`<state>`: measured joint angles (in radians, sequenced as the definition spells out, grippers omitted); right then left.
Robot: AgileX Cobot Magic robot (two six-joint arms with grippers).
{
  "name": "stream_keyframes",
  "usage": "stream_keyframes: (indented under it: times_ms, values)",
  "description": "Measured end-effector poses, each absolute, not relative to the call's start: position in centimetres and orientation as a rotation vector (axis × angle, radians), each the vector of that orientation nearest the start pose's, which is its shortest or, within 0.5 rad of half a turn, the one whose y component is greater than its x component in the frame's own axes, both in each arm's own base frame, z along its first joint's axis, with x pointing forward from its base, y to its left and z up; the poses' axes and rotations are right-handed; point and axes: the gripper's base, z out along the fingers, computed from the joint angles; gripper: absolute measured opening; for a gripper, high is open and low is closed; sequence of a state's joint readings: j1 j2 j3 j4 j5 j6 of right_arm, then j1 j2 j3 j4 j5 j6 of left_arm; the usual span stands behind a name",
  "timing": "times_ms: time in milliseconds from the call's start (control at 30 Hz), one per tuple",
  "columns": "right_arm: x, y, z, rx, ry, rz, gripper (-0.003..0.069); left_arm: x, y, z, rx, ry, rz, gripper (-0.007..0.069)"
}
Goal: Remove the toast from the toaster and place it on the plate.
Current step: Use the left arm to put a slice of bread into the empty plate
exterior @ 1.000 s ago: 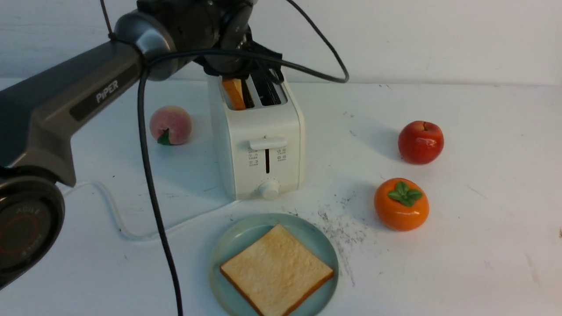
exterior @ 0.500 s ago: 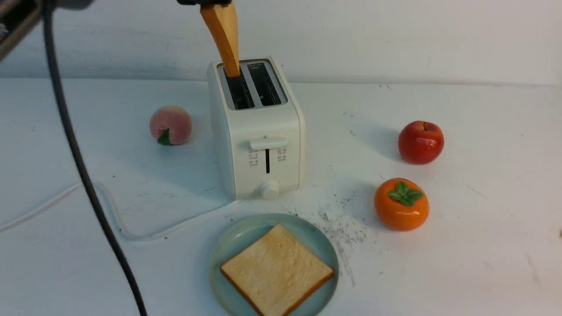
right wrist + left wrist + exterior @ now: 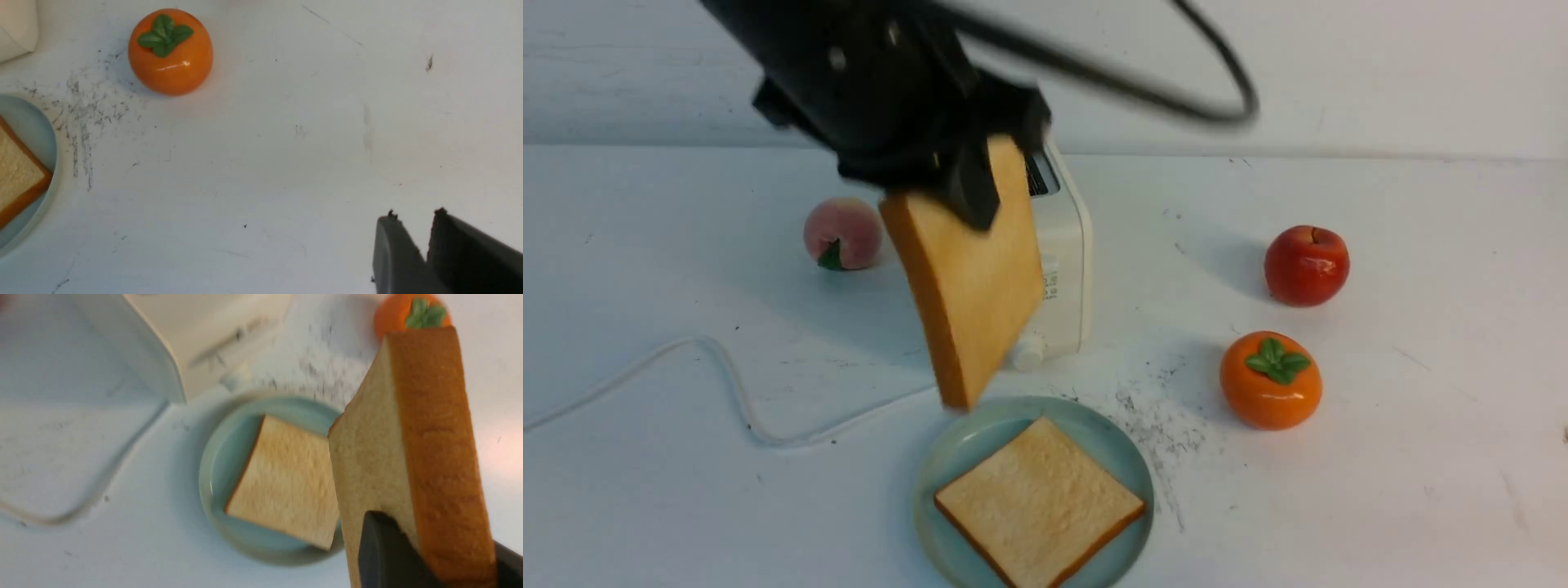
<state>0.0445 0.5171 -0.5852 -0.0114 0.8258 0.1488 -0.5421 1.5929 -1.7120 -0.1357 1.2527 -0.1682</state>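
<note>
Toast slice (image 3: 968,269), golden-brown, square, pinched at its top by black left hand (image 3: 980,184), hanging corner-down over round mint-green plate (image 3: 947,457) near counter's (image 3: 1421,457) front edge, poised for lowering.

Front of toaster (image 3: 1066,245): plate (image 3: 947,457) w/ toast slice (image 3: 1037,502); peach (image 3: 843,233) left, apple (image 3: 1306,265) & persimmon (image 3: 1270,380) right.

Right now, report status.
Left jaws shut on golden-brown square toast slice, airborne near pale mint-green round plate. Right jaws part open, empty. Another slice lies on plate.
</note>
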Motion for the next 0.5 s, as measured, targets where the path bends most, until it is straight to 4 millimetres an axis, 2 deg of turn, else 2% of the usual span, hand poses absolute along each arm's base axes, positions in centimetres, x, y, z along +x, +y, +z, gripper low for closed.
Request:
stream_keyframes:
  times_ms: [33, 67, 100, 233, 267, 433, 500]
  values:
    - [8.9, 0.3, 30.0, 0.113, 2.240, 0.091, 0.0144, 26.9, -19.3, 37.2, 0.550, 2.697, -0.338, 0.0125]
    - [8.9, 0.3, 30.0, 0.113, 2.240, 0.091, 0.0144, 26.8, -19.3, 36.5, 0.556, 2.712, -0.308, 0.0125]
    - [8.9, 0.3, 30.0, 0.113, 2.240, 0.091, 0.0146, 26.1, -20.5, 34.2, 0.625, 2.735, -0.201, 0.0125]
    - [8.9, 0.3, 30.0, 0.113, 2.240, 0.091, 0.0150, 24.9, -23.6, 30.3, 0.767, 2.625, 0.073, 0.0125]
    - [8.9, 0.3, 30.0, 0.113, 2.240, 0.091, 0.0151, 24.9, -23.7, 30.2, 0.771, 2.620, 0.087, 0.0125]
    - [8.9, 0.3, 30.0, 0.113, 2.240, 0.092, 0.0156, 25.2, -27.0, 28.2, 0.816, 2.400, 0.279, 0.0125]
    - [8.9, 0.3, 30.0, 0.113, 2.240, 0.092, 0.0157, 25.4, -27.4, 27.7, 0.800, 2.381, 0.306, 0.0125]
